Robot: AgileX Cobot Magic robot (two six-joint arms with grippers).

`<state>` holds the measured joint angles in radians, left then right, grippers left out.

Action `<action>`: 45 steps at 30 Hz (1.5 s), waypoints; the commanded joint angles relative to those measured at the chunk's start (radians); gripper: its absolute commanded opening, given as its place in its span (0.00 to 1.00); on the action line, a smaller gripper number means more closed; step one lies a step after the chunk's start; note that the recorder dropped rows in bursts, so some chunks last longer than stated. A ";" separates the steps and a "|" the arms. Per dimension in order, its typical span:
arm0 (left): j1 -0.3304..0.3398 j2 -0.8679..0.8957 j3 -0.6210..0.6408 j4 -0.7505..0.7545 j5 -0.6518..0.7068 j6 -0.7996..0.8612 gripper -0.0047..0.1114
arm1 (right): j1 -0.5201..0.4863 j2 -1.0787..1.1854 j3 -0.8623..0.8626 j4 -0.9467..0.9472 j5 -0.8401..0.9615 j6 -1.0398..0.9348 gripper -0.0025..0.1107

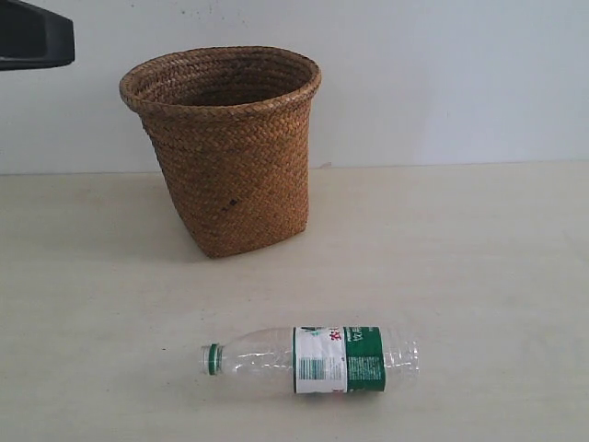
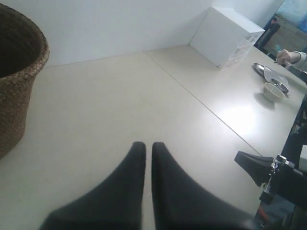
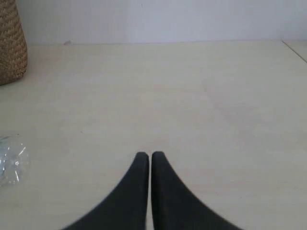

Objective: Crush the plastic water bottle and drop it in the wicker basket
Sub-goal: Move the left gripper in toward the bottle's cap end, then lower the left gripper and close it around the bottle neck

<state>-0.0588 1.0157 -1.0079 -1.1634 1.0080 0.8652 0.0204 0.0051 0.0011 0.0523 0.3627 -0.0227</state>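
Note:
The clear plastic water bottle lies on its side near the table's front edge, green cap pointing left, green-and-white label round its middle. Its clear base end shows at the edge of the right wrist view. The brown wicker basket stands upright behind it, at the back left; its side also fills a corner of the left wrist view and its wall a corner of the right wrist view. My left gripper is shut and empty over bare table. My right gripper is shut and empty, apart from the bottle.
A black arm part juts in at the exterior view's upper left. In the left wrist view a white box, bowls and a person's hand are on a neighbouring table, with the other arm's black hardware nearby. A white wall backs the table.

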 commanded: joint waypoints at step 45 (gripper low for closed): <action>-0.477 0.807 -0.326 0.953 -0.008 0.197 0.54 | 0.002 -0.005 -0.001 -0.002 -0.006 -0.001 0.02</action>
<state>-0.5109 1.8036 -1.3250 -0.2408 1.0050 1.0801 0.0204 0.0051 0.0011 0.0523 0.3627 -0.0227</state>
